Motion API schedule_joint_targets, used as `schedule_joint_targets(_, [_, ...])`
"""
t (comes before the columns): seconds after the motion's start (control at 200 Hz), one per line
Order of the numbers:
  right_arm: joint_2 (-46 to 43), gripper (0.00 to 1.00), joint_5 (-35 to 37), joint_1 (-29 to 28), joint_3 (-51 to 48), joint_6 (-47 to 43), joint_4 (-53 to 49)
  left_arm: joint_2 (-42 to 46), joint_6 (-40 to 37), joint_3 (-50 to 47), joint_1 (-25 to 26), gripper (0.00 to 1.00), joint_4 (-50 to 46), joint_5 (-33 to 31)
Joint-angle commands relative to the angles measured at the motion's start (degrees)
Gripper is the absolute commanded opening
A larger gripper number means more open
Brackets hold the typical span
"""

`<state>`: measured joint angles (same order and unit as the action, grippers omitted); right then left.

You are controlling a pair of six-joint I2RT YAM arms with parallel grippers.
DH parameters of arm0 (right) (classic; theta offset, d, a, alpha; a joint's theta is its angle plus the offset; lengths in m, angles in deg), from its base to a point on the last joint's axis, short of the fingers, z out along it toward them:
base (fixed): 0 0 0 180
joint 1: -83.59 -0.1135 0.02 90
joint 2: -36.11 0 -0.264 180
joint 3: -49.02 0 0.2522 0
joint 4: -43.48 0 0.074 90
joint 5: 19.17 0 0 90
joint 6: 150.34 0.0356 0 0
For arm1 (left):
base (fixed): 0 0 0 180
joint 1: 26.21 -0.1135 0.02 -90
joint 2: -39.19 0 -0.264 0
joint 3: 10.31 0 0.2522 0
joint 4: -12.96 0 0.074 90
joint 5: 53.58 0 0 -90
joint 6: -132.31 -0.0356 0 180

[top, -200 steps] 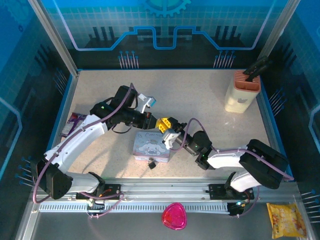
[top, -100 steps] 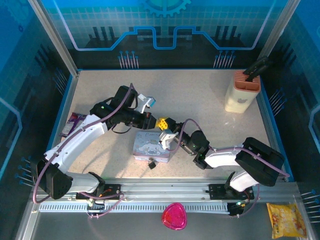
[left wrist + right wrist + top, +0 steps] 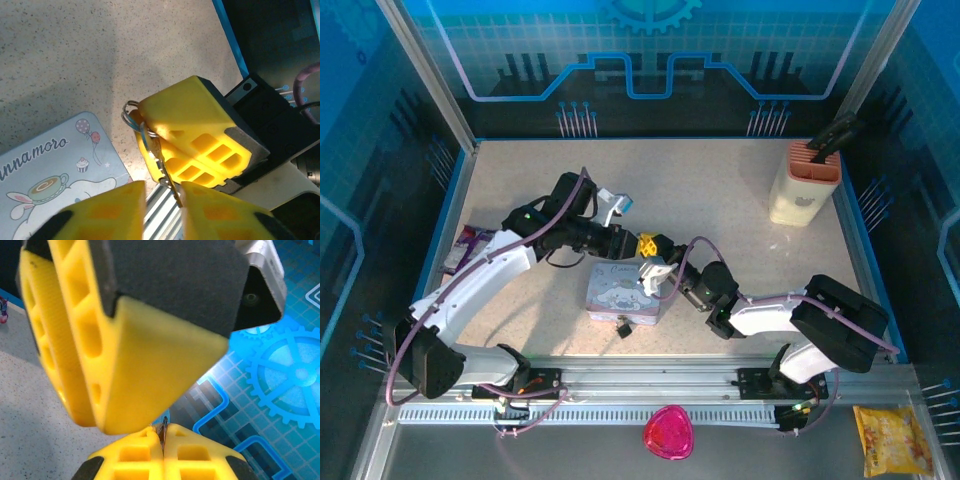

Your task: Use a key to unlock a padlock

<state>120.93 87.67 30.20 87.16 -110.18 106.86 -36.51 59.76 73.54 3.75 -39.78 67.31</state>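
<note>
- right wrist: right gripper clamped tight on thin grey metal key
- left wrist: left gripper parted a crack, empty, key tip at its gap

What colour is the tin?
The tin is pale blue with cartoon pictures, clearest in the left wrist view.

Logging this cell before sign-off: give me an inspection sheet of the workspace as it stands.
Surface: speckled beige table, no spills seen.
Job's things: padlock at the near edge of the cartoon tin; key, on a ring, pinched in the right gripper.
Clutter: cream holder far right; wrapper at the left edge; pink item and yellow packet on the front ledge.
Grippers: right shut on the key; left gripper open, close to it.
Cables: purple cables along both arms, no snag seen.
Surroundings: blue printed panels; front rail.
</note>
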Motion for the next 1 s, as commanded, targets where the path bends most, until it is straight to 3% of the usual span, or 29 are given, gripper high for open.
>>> schedule_joint_targets(0.0, [-1.64,0.0,1.96,-0.93,-0.1,3.36,0.03,0.71,1.36,-1.2,0.17,0.32,1.7,0.16])
schedule_joint_targets(0.205, [-5.42,0.0,3.11,-0.89,-0.11,8.82,-10.22,3.75,1.3,-2.56,0.05,0.47,4.7,-2.74])
schedule_joint_targets(0.305, [-9.43,0.0,2.83,-0.88,1.02,13.75,-20.49,6.17,0.14,-3.94,-0.25,0.53,6.44,-5.04])
schedule_joint_targets(0.49, [-18.33,0.0,-5.9,0.93,5.14,27.36,-45.04,13.13,-4.87,-9.41,-0.79,0.59,13.13,-9.55])
schedule_joint_targets(0.645, [-22.75,0.0,-12.38,2.61,9.61,37.21,-60.77,19.34,-9.32,-15.97,-0.78,0.57,21.17,-11.27])
schedule_joint_targets(0.74, [-23.51,0.0,-16.62,4.19,14.28,43.24,-71.33,22.72,-10.3,-21.04,-0.78,0.53,29.22,-11.52])
schedule_joint_targets(0.875, [-23.49,0.0,-24.37,7.44,19.11,50.67,-79.75,25.87,-11.49,-32.43,-0.28,0.52,50.55,-1.66])
schedule_joint_targets(0.996, [-23.14,0.0,-28.17,9.25,21.89,53.38,-84.76,25.15,-16.38,-37.56,0.97,0.5,60.42,-1.13])
